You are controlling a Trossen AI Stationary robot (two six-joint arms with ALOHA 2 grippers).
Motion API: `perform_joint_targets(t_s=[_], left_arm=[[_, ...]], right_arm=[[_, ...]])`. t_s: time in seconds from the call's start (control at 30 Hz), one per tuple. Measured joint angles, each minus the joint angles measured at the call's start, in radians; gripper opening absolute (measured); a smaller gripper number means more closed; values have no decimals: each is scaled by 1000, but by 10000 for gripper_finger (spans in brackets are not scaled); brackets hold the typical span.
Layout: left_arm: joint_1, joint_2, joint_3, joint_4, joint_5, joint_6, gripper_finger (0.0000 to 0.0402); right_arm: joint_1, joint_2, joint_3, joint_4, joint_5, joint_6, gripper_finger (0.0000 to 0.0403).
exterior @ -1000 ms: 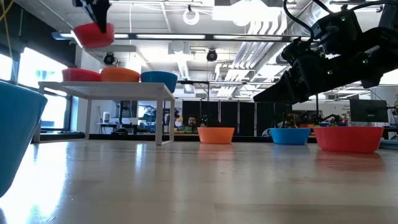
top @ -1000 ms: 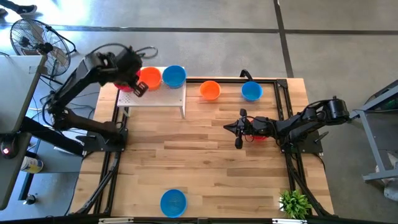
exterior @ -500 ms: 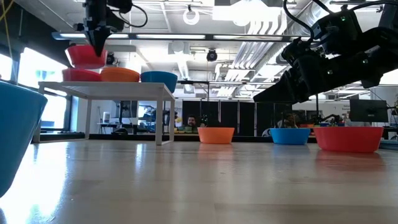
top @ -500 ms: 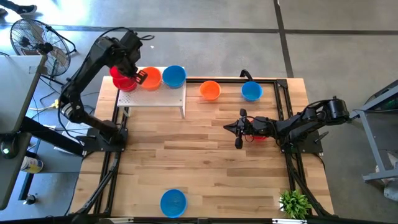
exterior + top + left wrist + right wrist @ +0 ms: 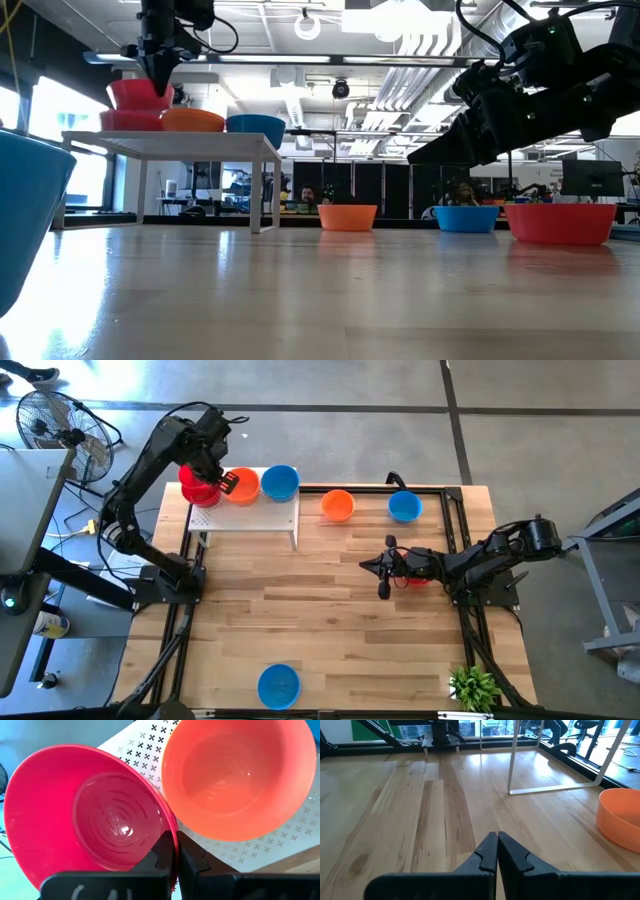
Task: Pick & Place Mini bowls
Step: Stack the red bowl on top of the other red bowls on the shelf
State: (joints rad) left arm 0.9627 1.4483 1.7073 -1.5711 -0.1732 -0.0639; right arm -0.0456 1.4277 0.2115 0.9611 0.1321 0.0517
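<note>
We note the left gripper (image 5: 175,851) clamped on the rim of a red bowl (image 5: 90,815) above another red bowl (image 5: 130,120) on the white board (image 5: 250,512), right gripper (image 5: 497,851) closed and idle; releasing off-centre could tip it against the orange bowl (image 5: 240,775).

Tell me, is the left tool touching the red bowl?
Touching. The left wrist view shows the left tool pinching the red bowl by its rim.

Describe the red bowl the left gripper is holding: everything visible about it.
The red bowl is small, round, glossy plastic, with concentric rings moulded in its floor. It is empty and open upward. The left gripper is shut on its rim, holding it just above another red bowl on the white perforated board, beside an orange bowl.
</note>
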Motion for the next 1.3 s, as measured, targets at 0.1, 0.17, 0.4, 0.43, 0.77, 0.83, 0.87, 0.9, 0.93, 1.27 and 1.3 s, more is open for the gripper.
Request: perform_joint_targets(t_s=[0.1,0.17,0.4,0.43,0.77,0.83,0.87,0.9,0.93,1.27,1.3], left_arm=[[0,0,0,0,-1,-8,1],[0,0,0,0,-1,-16,1],[0,0,0,0,-21,-19,1],[0,2,0,0,-21,-19,1],[0,2,-140,16,-48,-27,1],[0,2,-153,35,-45,-25,1],[0,2,-155,35,-46,-22,1],[0,2,-155,36,-45,-21,1],[0,2,-155,37,-42,-19,1],[-1,2,-155,27,-20,8,57],[-1,2,-155,27,-20,12,65]], right_arm=[[0,0,0,0,-9,0,1],[0,0,0,0,-9,0,1],[0,0,0,0,-14,0,1],[0,0,0,0,-17,0,1],[0,0,0,0,-28,0,2],[0,0,0,0,-28,0,2],[0,0,0,0,-28,0,1],[0,0,0,0,-28,0,1],[0,0,0,0,-28,0,1],[0,0,0,0,-27,0,2],[0,0,0,0,-27,0,2]])
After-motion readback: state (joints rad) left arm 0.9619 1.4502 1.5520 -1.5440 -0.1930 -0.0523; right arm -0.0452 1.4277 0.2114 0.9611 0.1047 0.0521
